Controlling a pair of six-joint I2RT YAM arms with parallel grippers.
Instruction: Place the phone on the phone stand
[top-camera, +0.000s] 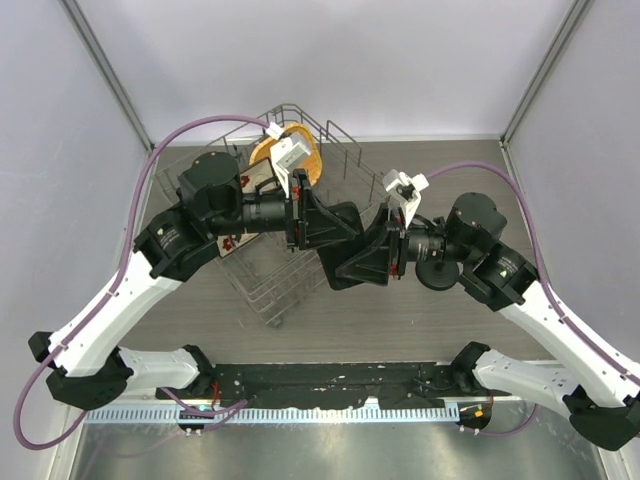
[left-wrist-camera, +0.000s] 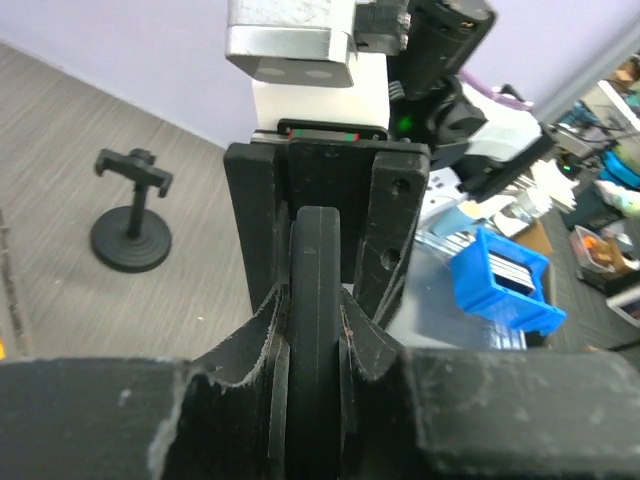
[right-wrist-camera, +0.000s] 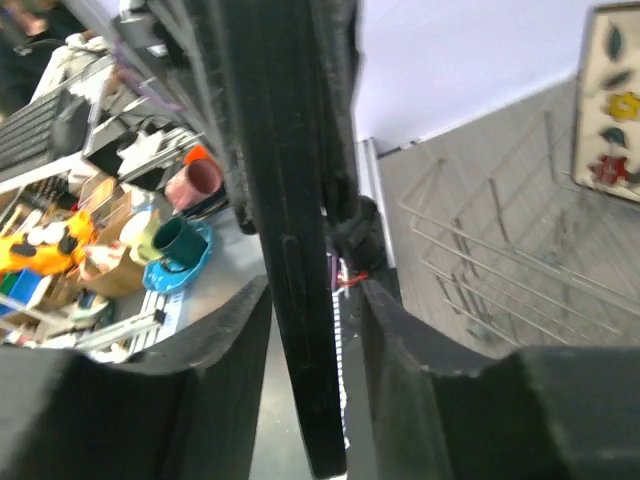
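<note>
Grey tabletop (top-camera: 380, 325); lilac walls (top-camera: 350, 60); phone stand (left-wrist-camera: 133, 215)

Phone (left-wrist-camera: 316, 330) edge-on, face apparently hidden.

top: overhead, facing down, far | wrists: close, opposed, sharing phone (left-wrist-camera: 316, 330)

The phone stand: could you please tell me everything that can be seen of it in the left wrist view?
The phone stand is black all over, with a matte, plastic-like look. It has a round stepped disc base, a thin upright stem and a small holder head on top, with a short clamp arm at each end. It stands upright and empty on the grey wood-grain table, at the left of the view. Only the table touches it.
</note>
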